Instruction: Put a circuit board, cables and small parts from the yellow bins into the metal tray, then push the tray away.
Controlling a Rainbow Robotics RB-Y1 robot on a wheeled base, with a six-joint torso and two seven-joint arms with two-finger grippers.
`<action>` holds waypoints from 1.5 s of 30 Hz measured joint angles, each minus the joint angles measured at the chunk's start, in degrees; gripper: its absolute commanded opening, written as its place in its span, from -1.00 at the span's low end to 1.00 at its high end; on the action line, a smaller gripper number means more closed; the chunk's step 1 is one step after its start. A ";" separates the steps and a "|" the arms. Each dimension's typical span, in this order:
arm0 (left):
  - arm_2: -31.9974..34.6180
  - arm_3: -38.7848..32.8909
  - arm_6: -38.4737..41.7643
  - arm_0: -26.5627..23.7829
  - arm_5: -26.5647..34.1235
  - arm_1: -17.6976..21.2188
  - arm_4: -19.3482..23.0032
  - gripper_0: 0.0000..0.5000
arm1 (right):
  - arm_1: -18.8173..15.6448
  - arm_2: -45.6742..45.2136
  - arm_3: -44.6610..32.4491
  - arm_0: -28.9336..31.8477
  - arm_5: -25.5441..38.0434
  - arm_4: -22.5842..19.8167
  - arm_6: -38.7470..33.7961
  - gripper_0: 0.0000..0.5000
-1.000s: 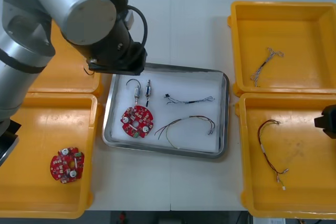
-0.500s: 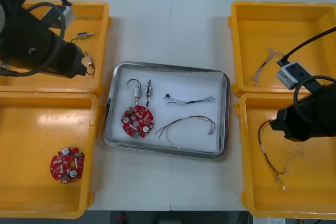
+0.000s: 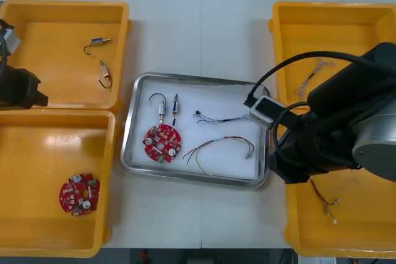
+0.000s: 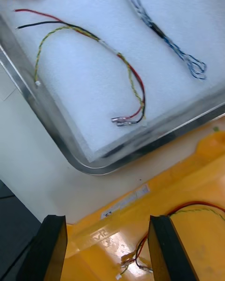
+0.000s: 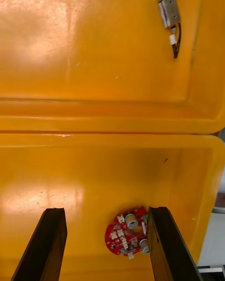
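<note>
Metal tray [image 3: 198, 80] looks light, stiff, slidy on the desk [image 3: 204, 29]; right pincer [image 4: 107, 220], released, hovers by its corner, so push the rim.

Light table [image 3: 204, 29] bears a metal tray [image 3: 198, 80] between yellow bins [image 3: 55, 35], seemingly just apart.

— Is there any writing that can be read?
— Nothing legible. A small white sticker [image 4: 125, 200] lies on the rim of a yellow bin [image 4: 197, 255], on the edge facing the rounded corner of the metal tray [image 4: 49, 117]. It bears dark print too fine to make out.
— Anything else?
— Raised moulded marks [image 4: 101, 237] on that bin's wall, just under the rim. They cannot be read either.
</note>
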 measured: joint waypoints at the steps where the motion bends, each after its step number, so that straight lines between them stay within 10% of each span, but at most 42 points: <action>1: 0.59 0.00 -1.01 0.71 0.00 0.05 0.00 1.00 | 0.00 1.97 0.47 -1.05 0.00 0.22 0.00 1.00; 18: 4.13 -1.76 -5.65 7.68 0.00 0.40 -0.49 1.00 | 8.44 21.41 14.26 -13.39 -5.62 7.73 9.86 1.00; 45: 4.13 -1.78 -5.65 7.69 0.00 0.43 -0.68 1.00 | 18.83 37.32 26.11 -14.07 -16.20 22.75 12.21 1.00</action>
